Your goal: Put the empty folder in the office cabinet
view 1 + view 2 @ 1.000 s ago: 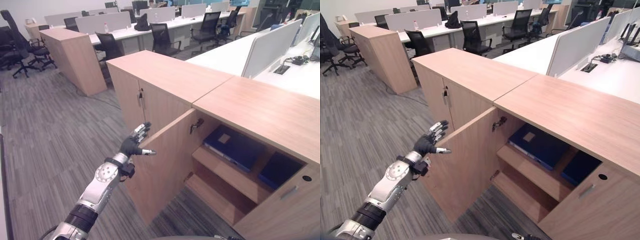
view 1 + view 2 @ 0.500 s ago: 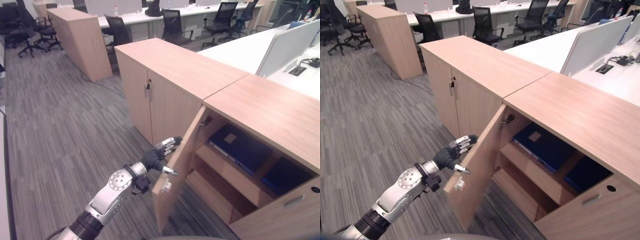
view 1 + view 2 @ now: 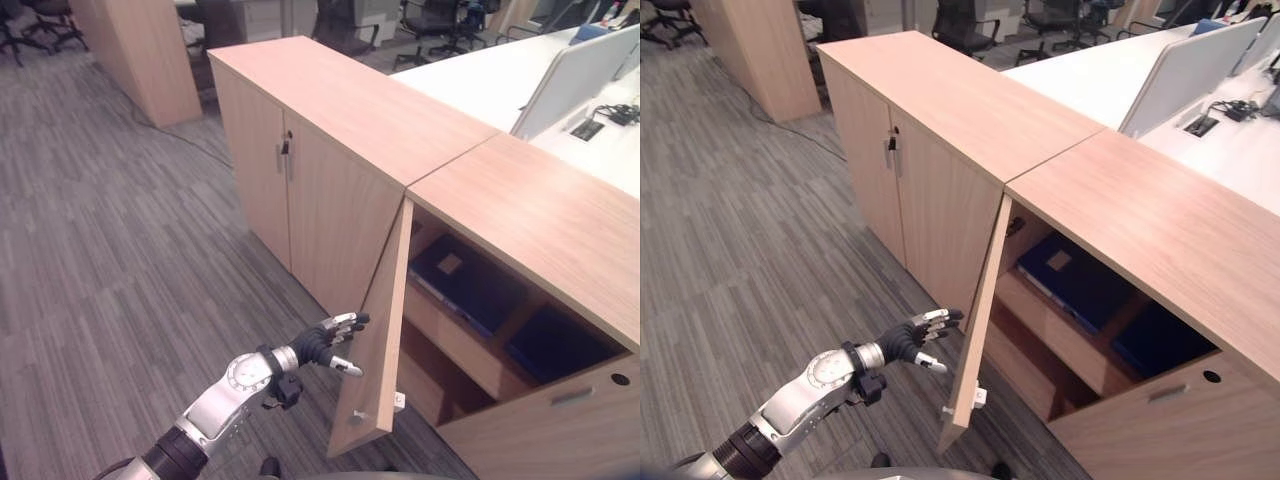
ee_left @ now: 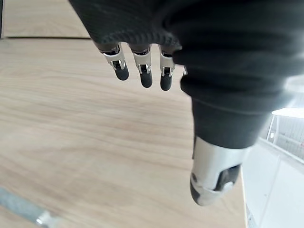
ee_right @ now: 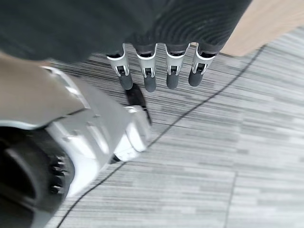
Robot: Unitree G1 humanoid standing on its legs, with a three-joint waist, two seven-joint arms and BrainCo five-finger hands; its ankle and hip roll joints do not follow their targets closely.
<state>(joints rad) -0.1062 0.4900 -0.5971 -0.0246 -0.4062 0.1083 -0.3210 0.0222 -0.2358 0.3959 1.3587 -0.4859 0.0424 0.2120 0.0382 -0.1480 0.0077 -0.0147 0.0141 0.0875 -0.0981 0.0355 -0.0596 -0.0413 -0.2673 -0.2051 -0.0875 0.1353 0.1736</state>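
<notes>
**Left hand at the half-open cabinet door, folder on the shelf**

Left eye view gives you the left hand (image 3: pixel 322 346) at about 7 o'clock of the frame, its fingers straight and spread, the tips reaching to the outer face of the cabinet door (image 3: pixel 385 320). You cannot tell from here whether they touch the wood or stop just short. In the left wrist view the fingers (image 4: pixel 142 71) hang straight and the thumb stands apart, with the pale wood of the door close behind them; the hand holds nothing.

The door stands swung out, nearly edge-on to you, with its handle (image 3: pixel 357 417) low on the edge. The cabinet (image 3: pixel 540 230) is open at 3 o'clock. On its upper shelf (image 3: pixel 1050 325) the dark blue folder (image 3: pixel 1072 277) lies flat, and a second dark blue thing (image 3: pixel 1160 340) rests to its right, at 4 o'clock.

At 12 o'clock the neighbouring cabinet (image 3: pixel 330 110) has both doors closed.

Your right hand (image 5: pixel 156 71) shows in the right wrist view, fingers straight and relaxed over the grey striped floor (image 5: pixel 228 142), holding nothing.
</notes>
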